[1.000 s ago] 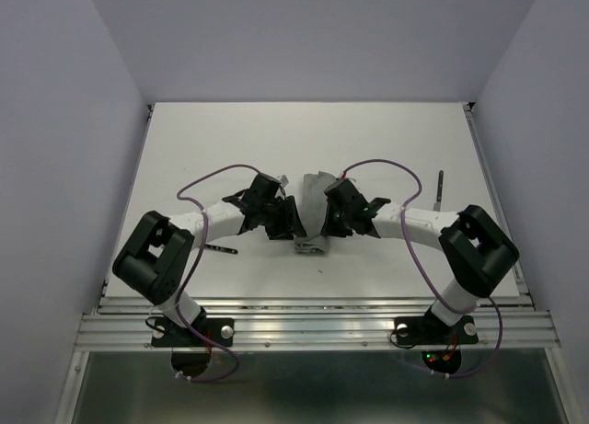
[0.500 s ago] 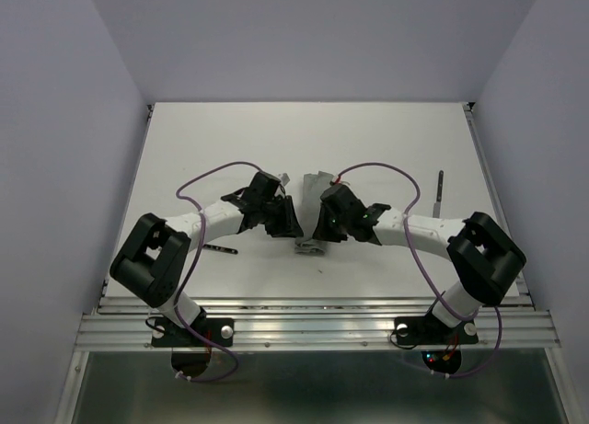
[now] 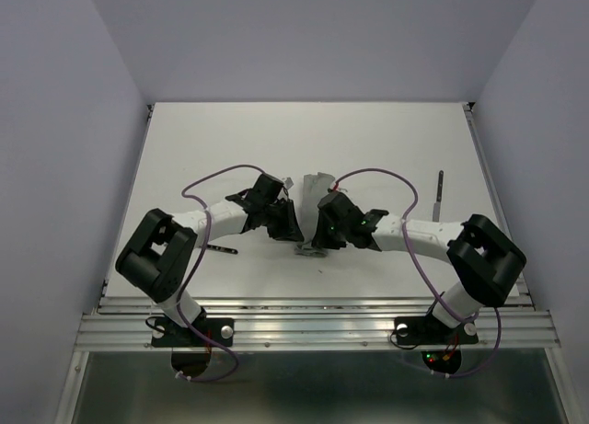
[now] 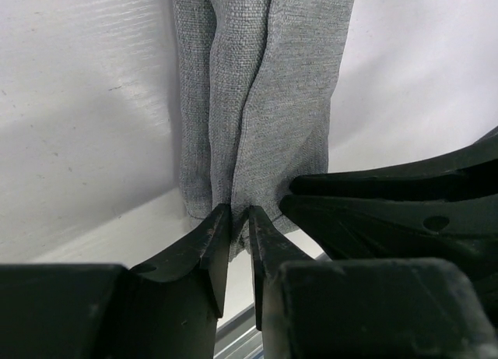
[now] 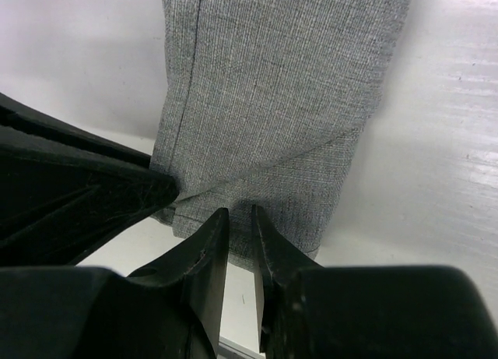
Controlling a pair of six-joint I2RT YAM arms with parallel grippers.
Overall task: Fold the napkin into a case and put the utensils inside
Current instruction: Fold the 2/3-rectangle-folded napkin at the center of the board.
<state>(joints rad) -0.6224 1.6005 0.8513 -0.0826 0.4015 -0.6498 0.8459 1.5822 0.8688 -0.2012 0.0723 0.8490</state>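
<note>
The napkin [image 3: 316, 187] lies mid-table, folded into a narrow grey strip running away from me, with layered folds [image 4: 264, 102]. My left gripper [image 3: 295, 233] is at its near end. In the left wrist view the left gripper [image 4: 240, 216] is shut on the napkin's near corner, with cloth caught between the tips. My right gripper [image 3: 317, 240] meets the same end from the right. In its wrist view the right gripper [image 5: 240, 216] has a slim gap, its tips resting on the napkin [image 5: 280, 94]. One of the utensils [image 3: 439, 189] lies far right and another [image 3: 221, 249] near left.
The white table [image 3: 212, 139] ends in a metal rail [image 3: 313, 304] just in front of the napkin's near end. Each wrist view shows the other gripper's black fingers close by, the right fingers [image 4: 389, 211] and the left fingers [image 5: 70, 188]. Purple cables loop above both arms.
The left jaws have closed onto the napkin's near end. The right arm has shifted left and slightly nearer, bringing both grippers close together at that end.
</note>
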